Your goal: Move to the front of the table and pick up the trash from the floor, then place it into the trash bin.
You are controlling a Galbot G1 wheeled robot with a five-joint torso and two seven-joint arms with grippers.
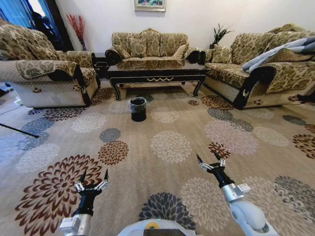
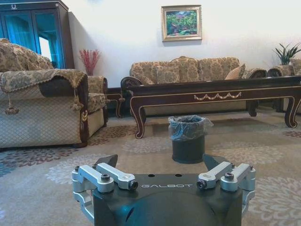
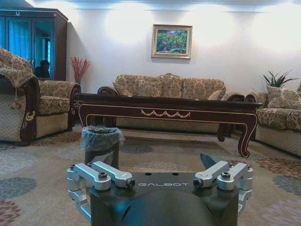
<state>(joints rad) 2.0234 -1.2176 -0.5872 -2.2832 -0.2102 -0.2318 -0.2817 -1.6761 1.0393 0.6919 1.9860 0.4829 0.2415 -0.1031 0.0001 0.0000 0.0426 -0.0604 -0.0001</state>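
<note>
The dark glossy table [image 1: 157, 73] stands far ahead, in front of the back sofa. The small black trash bin [image 1: 138, 108] with its greyish bag sits on the patterned floor [image 1: 172, 142] just before the table's front edge. I cannot make out the trash on the carpet from here. My left gripper [image 1: 93, 176] and right gripper [image 1: 208, 160] hover low over the carpet, both open and holding nothing, well short of the bin. The left wrist view has the left gripper [image 2: 160, 160], the trash bin [image 2: 188, 139] and the table [image 2: 216, 92]. The right wrist view has the right gripper [image 3: 155, 160], the trash bin [image 3: 101, 143] and the table [image 3: 164, 106].
Patterned sofas stand on the left [image 1: 44, 69], behind the table [image 1: 147, 49] and on the right [image 1: 266, 69]. A dark glass-door cabinet [image 2: 33, 28] is in the far left corner. A thin black line [image 1: 19, 130] crosses the floor at left. Wide carpet lies between me and the bin.
</note>
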